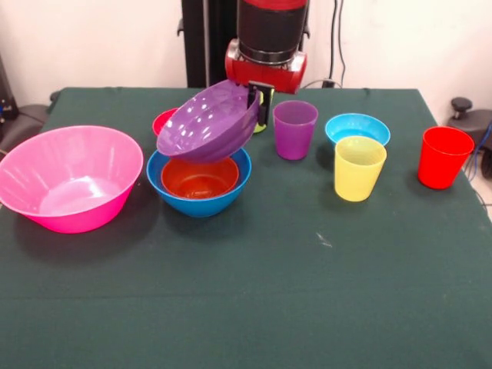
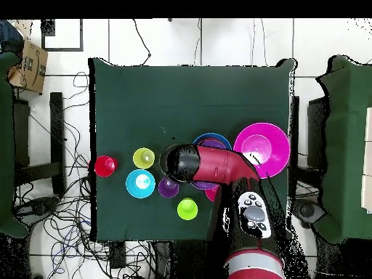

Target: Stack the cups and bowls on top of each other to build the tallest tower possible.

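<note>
My gripper point(image 1: 257, 106) is shut on the rim of the large purple bowl point(image 1: 207, 123) and holds it tilted just above the medium blue bowl point(image 1: 198, 188). The orange bowl point(image 1: 200, 178) is nested in the blue bowl. The small red bowl point(image 1: 163, 121) sits behind them. The very large pink bowl point(image 1: 69, 177) stands at the left. The purple cup point(image 1: 295, 129), light blue bowl point(image 1: 357, 128), yellow cup point(image 1: 359, 167) and red cup point(image 1: 445, 157) stand to the right. The lime green cup point(image 2: 187, 209) is mostly hidden behind my gripper in the front view.
In the overhead view my arm point(image 2: 211, 166) covers the purple bowl and most of the blue bowl point(image 2: 212, 138). The pink bowl point(image 2: 261, 149) touches or nearly touches the blue one. The green table point(image 1: 254, 307) extends toward the camera.
</note>
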